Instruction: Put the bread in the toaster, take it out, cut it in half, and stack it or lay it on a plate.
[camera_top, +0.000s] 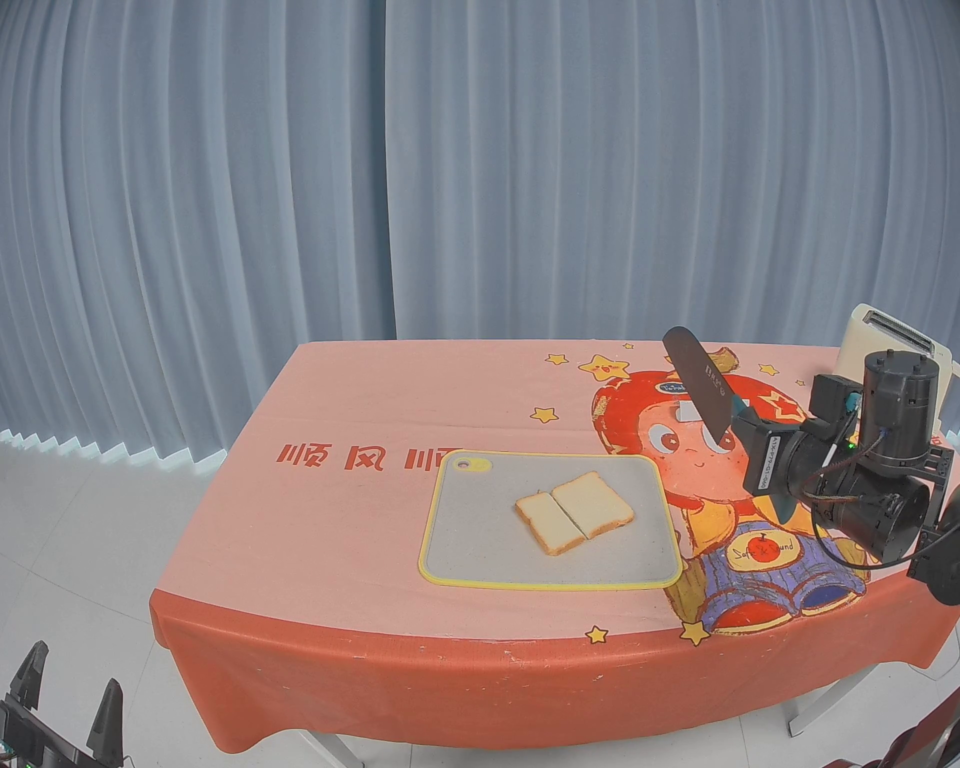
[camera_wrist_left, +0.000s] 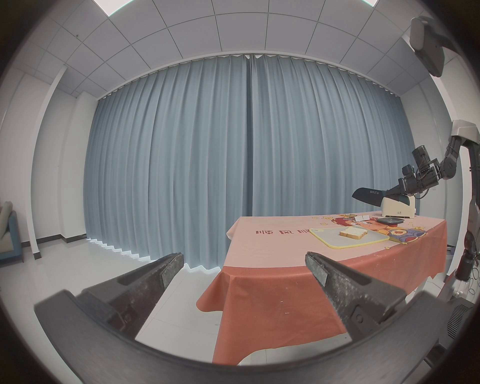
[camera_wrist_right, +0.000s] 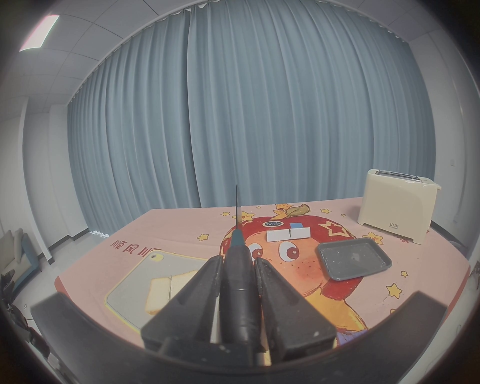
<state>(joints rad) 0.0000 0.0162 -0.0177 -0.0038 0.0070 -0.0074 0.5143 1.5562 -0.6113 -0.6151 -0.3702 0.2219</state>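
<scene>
Two halves of a bread slice (camera_top: 575, 512) lie side by side on a grey cutting board with a yellow rim (camera_top: 470, 550). My right gripper (camera_top: 752, 435) hovers above the table to the right of the board, shut on the handle of a black knife (camera_top: 700, 385) whose blade points up and back. The right wrist view looks along the knife (camera_wrist_right: 238, 280), with the bread (camera_wrist_right: 167, 290) to the left of it. A cream toaster (camera_top: 890, 340) stands at the table's far right. A dark tray-like plate (camera_wrist_right: 352, 257) lies in front of the toaster. My left gripper (camera_wrist_left: 245, 280) is open, low and off the table's left front.
The table wears a pink cloth (camera_top: 330, 520) with a cartoon print. A small white and blue block (camera_wrist_right: 289, 232) rests on it behind the board. Grey curtains (camera_top: 400, 170) hang behind. White floor surrounds the table.
</scene>
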